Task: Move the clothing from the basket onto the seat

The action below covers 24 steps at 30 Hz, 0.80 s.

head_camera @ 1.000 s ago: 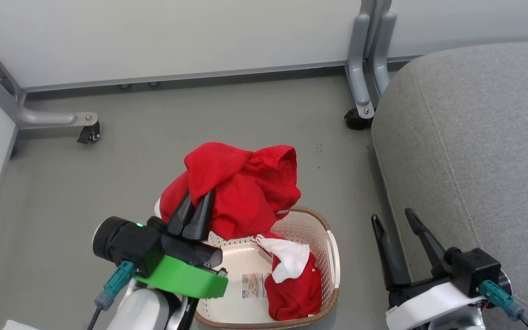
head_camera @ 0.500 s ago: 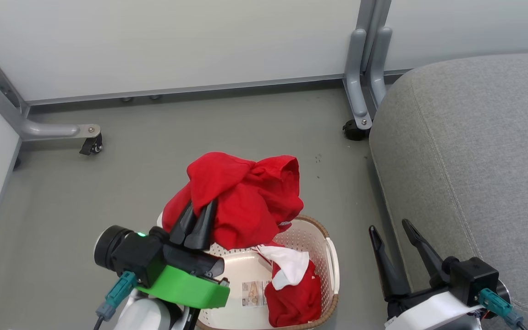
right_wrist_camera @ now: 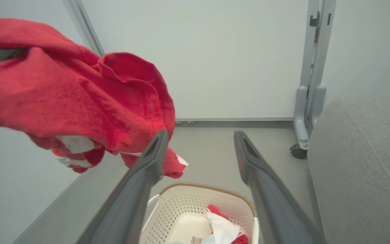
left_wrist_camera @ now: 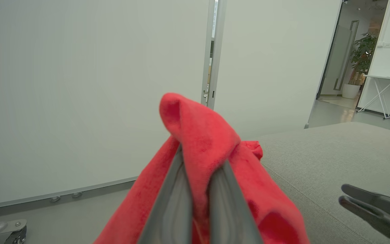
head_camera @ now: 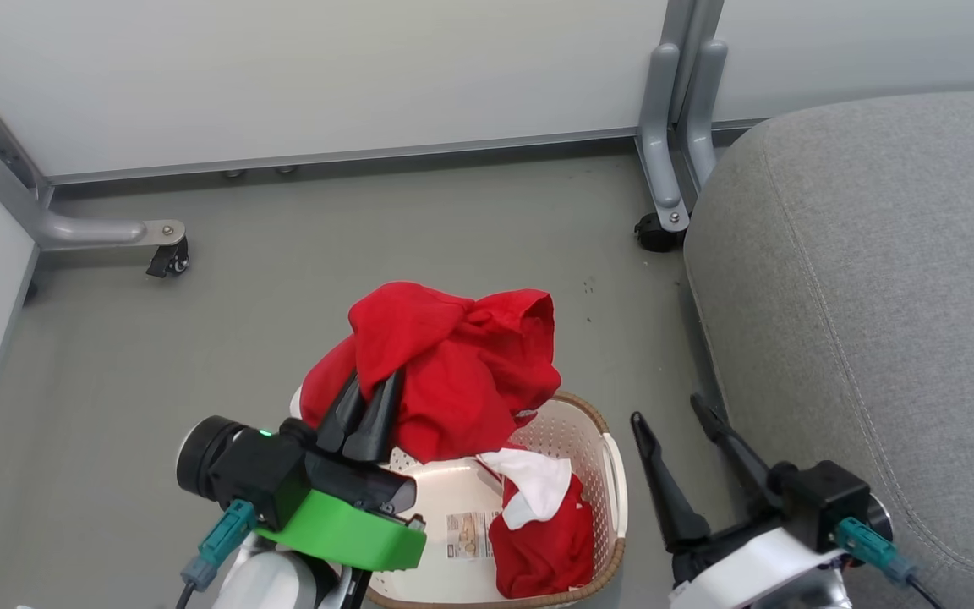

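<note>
One garment (head_camera: 453,364) is pinched between the closed fingers of the left gripper (head_camera: 374,381), centre frame, above the basket (head_camera: 599,427). A second garment (head_camera: 548,545) is seen lying in it. The right gripper (head_camera: 666,408) is spread wide, empty, lower right beside the seat (head_camera: 876,296).

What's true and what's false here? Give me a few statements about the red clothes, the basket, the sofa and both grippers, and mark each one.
1. The left gripper is shut on a red garment held above the basket. True.
2. The right gripper grips a garment. False: its jaws stand open with nothing between them.
3. A second red garment with white trim lies inside the basket. True.
4. The held garment rests on the seat. False: it hangs from the left gripper, apart from the seat.
5. The basket stands on the seat. False: it stands on the floor beside the seat.
</note>
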Motion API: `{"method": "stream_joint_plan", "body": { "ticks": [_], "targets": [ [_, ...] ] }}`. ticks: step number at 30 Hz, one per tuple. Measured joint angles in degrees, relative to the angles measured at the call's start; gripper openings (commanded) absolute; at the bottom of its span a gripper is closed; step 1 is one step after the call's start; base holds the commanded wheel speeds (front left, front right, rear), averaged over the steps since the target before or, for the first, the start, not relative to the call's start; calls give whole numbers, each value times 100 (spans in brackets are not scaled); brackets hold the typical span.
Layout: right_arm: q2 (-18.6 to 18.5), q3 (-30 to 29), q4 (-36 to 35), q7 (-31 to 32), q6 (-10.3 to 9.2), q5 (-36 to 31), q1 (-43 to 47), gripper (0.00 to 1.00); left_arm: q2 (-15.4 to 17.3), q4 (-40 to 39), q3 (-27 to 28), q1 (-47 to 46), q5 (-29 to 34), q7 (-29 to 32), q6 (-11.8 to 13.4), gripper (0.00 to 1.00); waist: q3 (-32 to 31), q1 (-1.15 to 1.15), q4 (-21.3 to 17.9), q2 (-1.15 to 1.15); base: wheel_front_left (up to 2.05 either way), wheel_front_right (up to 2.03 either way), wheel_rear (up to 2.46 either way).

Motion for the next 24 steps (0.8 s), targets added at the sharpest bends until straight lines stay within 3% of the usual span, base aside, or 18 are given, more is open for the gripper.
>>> {"method": "stream_joint_plan", "body": {
  "ticks": [12, 24],
  "targets": [
    [3, 1669, 356, -13, 0, 582, -1040, 100, -2, 63, -146, -106, -1, 65, -4, 0, 84, 0, 102, 0, 0, 0, 0],
    [2, 2437, 1257, 12, 0, 1042, -2215, 100, -60, 91, -348, -187, 0, 69, -52, 0, 95, 0, 194, 0, 0, 0, 0]
  ]
}}
